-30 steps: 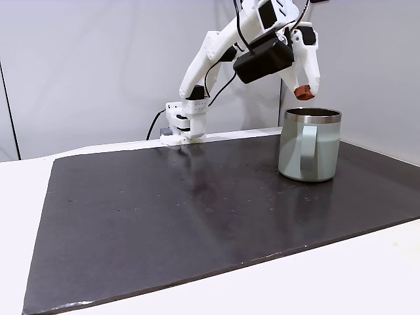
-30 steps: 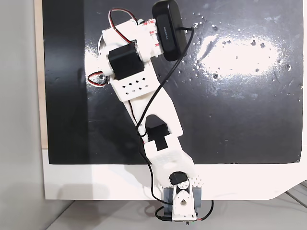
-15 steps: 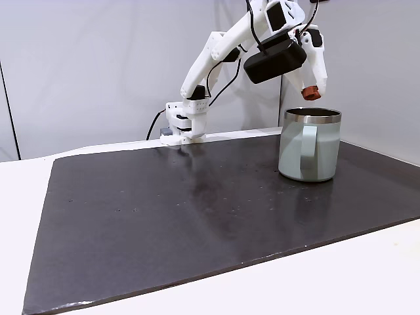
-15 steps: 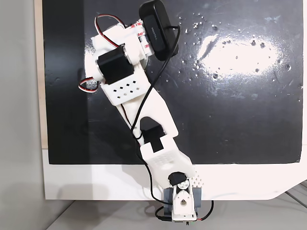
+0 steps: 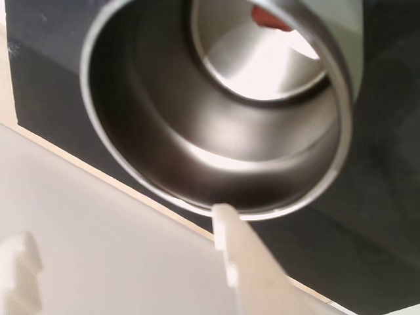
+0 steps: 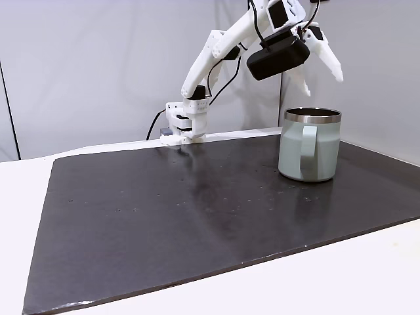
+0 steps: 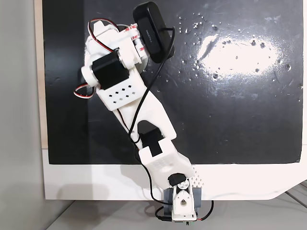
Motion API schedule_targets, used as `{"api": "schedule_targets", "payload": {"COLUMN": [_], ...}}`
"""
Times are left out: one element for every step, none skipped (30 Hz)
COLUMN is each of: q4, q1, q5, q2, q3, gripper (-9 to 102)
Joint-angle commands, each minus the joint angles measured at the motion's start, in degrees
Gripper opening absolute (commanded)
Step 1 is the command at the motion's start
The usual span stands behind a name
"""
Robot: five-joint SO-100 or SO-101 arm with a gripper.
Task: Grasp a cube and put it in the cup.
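1. cube [image 5: 270,20] lies inside the cup [image 6: 310,153], directly below the jaws.
2. gripper [image 6: 321,73] hangs over the cup rim, jaws spread apart, holding nothing.
3. cup stands on dark bench [image 6: 164,210].

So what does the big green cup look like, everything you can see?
The cup is a pale sage-green mug with a matching handle facing the camera in a fixed view and a bare steel rim. It stands upright on the dark mat. In the wrist view its inside is shiny steel, with the small reddish cube at the bottom. The open claw hangs above, not touching.
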Motion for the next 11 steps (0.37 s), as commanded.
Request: {"api": "schedule_targets", "payload": {"q4": [0.5,0.5,0.5,0.5,0.5,0.5,0.5,0.5,0.5,0.5,0.5], "q1": [0.0,0.0,-0.1,-0.1,-0.2,-0.3,-0.4,-0.4,-0.4,-0.5,-0.5], "q5": [-0.1,-0.2,-0.4,-0.4,-0.5,-0.6,-0.7,-0.7,-0.7,-0.8,-0.8], "q2": [5.0,5.1,5.1,5.1,5.2,5.3,5.3,5.3,5.3,5.3,5.1], "q3": [0.0,0.0,0.0,0.0,0.0,0.0,0.0,0.1,0.3,0.4,0.4], "gripper": [29,29,29,28,28,28,28,28,28,28,28]}}
